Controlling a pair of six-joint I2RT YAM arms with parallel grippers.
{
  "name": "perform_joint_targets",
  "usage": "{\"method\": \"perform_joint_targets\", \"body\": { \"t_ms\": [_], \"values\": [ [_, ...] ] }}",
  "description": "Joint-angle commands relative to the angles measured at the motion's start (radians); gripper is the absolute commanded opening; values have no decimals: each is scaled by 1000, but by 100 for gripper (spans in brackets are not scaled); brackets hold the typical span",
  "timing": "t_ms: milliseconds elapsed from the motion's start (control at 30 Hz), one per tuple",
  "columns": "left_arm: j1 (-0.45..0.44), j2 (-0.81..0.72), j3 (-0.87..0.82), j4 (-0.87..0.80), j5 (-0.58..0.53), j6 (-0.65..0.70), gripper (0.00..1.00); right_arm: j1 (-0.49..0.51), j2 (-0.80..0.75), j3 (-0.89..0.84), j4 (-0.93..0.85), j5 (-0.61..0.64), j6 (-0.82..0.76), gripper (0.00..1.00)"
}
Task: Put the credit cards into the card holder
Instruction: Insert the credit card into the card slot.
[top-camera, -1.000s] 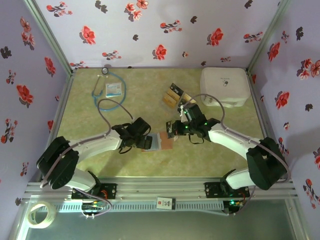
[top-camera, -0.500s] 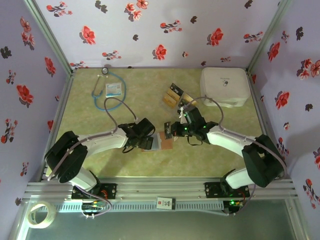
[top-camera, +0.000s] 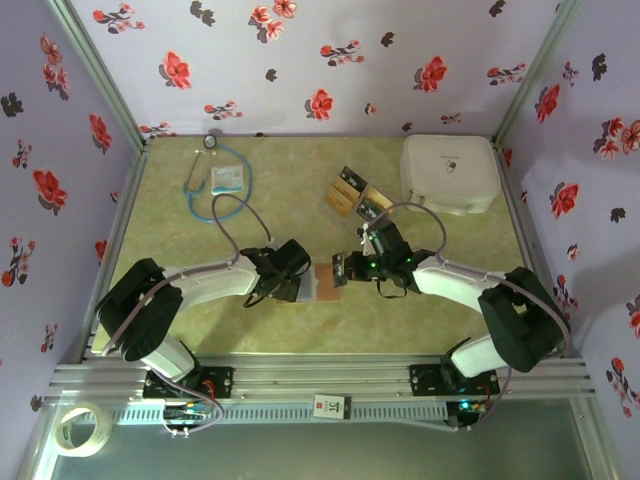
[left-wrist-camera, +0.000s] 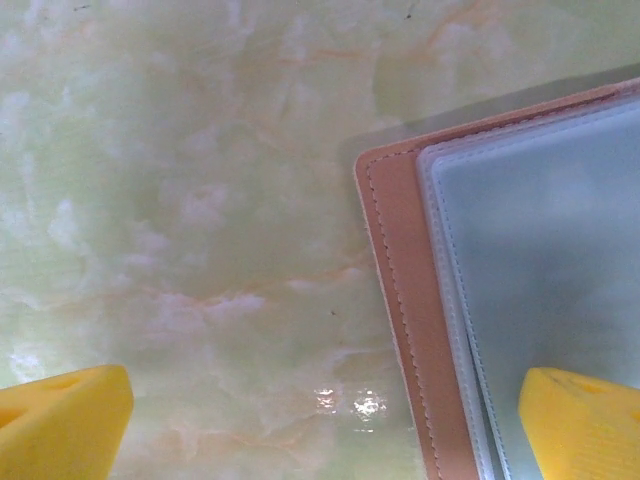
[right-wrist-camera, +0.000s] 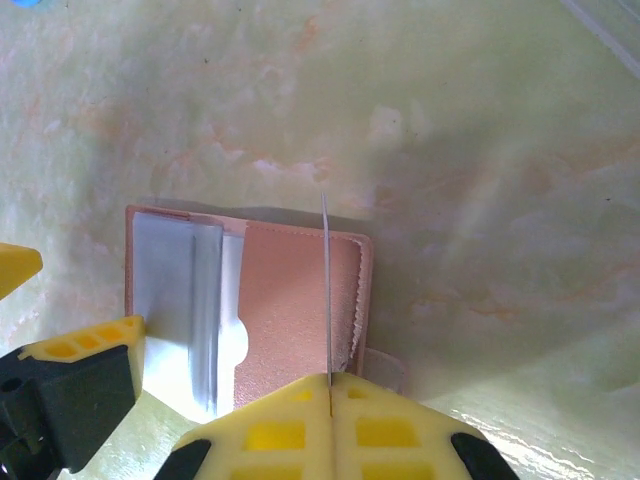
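Pinching one thin credit card (right-wrist-camera: 326, 285) on its edge, tight between the yellow fingers of the right gripper (right-wrist-camera: 330, 385). Hanging right above the card holder (right-wrist-camera: 295, 310), open and flat on the green table (right-wrist-camera: 450, 120), near the front edge, between both arms. Having the left gripper (left-wrist-camera: 320, 430) spread wide, one yellow finger (left-wrist-camera: 580, 420) over the holder's clear pocket, the other over bare table. Hard to tell if touching or not.

Maybe trouble ahead: missing the slot and bending the card, if tipped a bit. Pushing the holder away, if not pinned down. Dropping the card, if let go too soon.

Counting now: one holder, one card held, about five loose cards (top-camera: 352, 193) further back, tan and black, too small to count for sure.
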Motion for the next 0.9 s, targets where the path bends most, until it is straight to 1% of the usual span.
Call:
{"method": "perform_joint_targets", "body": {
  "t_ms": [0,300,433,667,867],
  "values": [
    [-8,10,7,-56,-49,-4,100,-4,4,-10,17,18,9,0],
    [-8,-29,47,-79,-34,2,100,-7,-40,22,-9,-16,11,0],
    [-8,-60,64,-77,-22,10,100,-7,-73,25,13,-52,33,0],
    [-5,-49,68,-57,-10,33,100,1,-69,0,139,-115,98,0],
    [2,-44,29,-28,-6,36,100,31,-23,-38,264,-119,152,0]
  ]
}}
